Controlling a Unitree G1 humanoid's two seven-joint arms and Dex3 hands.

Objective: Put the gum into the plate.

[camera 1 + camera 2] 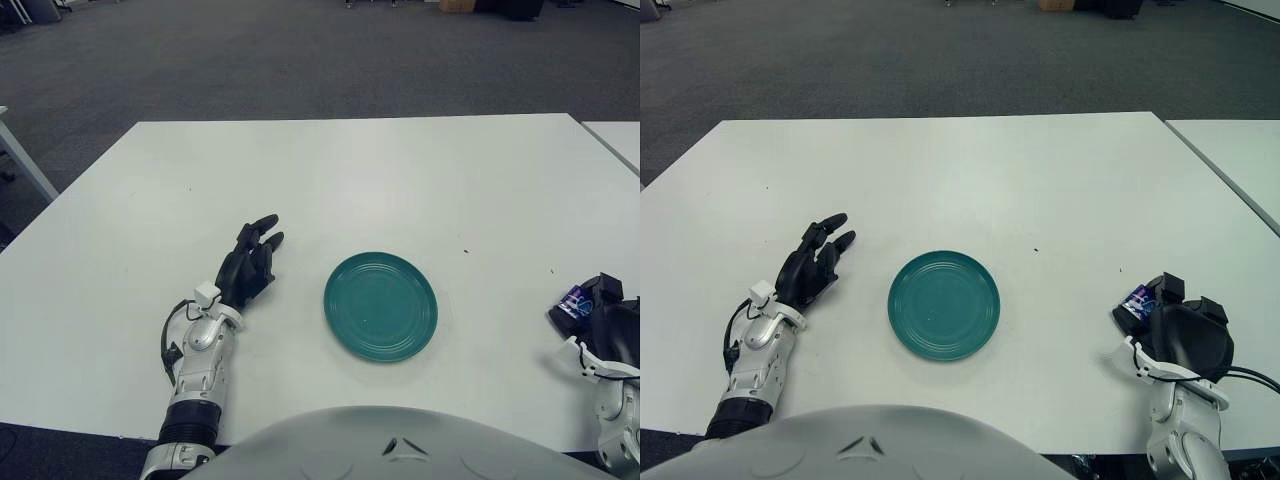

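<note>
Two hands in view, both over the white table (1040, 180). My right hand (1180, 335) sits at the near right edge of the tabletop, fingers curled around the gum (1136, 300); the small blue-purple pack shows at the fingertips, on the hand's inner side. I cannot tell whether the pack touches the surface. The green plate (944, 305) lies flat well to the left of that hand, bare, nearer my left hand than my right. My left hand (815, 262) shows left of the plate, fingers extended and relaxed, holding nothing. The tabletop is plain white with a few tiny dark specks beyond the plate. A second white table (1240, 160) stands just off to the right, past a narrow gap. Grey carpet floor (940, 60) stretches away behind the far table edge.
</note>
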